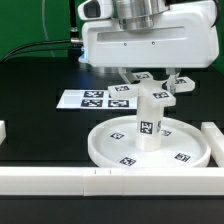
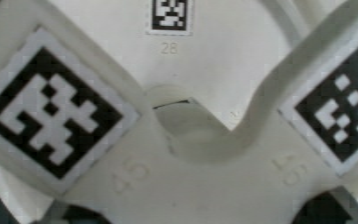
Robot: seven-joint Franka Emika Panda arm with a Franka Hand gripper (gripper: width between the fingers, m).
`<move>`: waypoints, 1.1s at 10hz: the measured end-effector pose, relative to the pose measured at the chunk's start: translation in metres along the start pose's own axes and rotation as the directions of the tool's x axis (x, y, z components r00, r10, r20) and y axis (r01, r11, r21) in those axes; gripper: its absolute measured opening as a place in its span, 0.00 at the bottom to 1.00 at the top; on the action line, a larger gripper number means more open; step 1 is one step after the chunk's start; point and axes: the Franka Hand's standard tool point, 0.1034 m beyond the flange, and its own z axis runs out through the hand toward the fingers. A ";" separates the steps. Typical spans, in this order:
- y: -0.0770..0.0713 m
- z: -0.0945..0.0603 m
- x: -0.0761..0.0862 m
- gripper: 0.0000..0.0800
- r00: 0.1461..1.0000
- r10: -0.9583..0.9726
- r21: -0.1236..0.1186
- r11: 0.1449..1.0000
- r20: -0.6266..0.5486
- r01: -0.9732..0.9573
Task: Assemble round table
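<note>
Disc first: the large round rimmed white plastic disc [image 1: 108, 146] lies flat on the black table [image 1: 30, 105], just behind the long straight white border rail [image 1: 60, 180] at the front edge. Inside its raised rim stands the short thick white cylinder post [image 1: 148, 122], upright near the middle, with a black-and-white square tag on its side; further tags lie flat on the disc floor around it. On top of the post sits the small white cross-shaped piece [image 1: 150, 89], its tagged arms spreading outward.

The robot's white two-finger gripper [image 1: 150, 76] hangs directly above the cross-shaped piece, its fingers coming down on either side of that piece. They clamp it. In the wrist view the cross-shaped piece [image 2: 176, 120] fills the frame, two tagged arms angling apart with a notch between them.

Behind the disc, toward the exterior view's left, lies the flat white marker board [image 1: 95, 99].
</note>
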 end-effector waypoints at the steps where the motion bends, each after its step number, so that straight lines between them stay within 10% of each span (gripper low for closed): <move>1: 0.000 0.000 0.000 0.56 0.994 0.110 0.009 0.994 -0.013 -0.109; 7: 0.001 -0.001 0.001 0.56 0.923 0.385 0.006 0.923 -0.002 -0.385; 11: -0.002 0.000 0.004 0.56 0.635 0.772 0.129 0.628 0.022 -0.768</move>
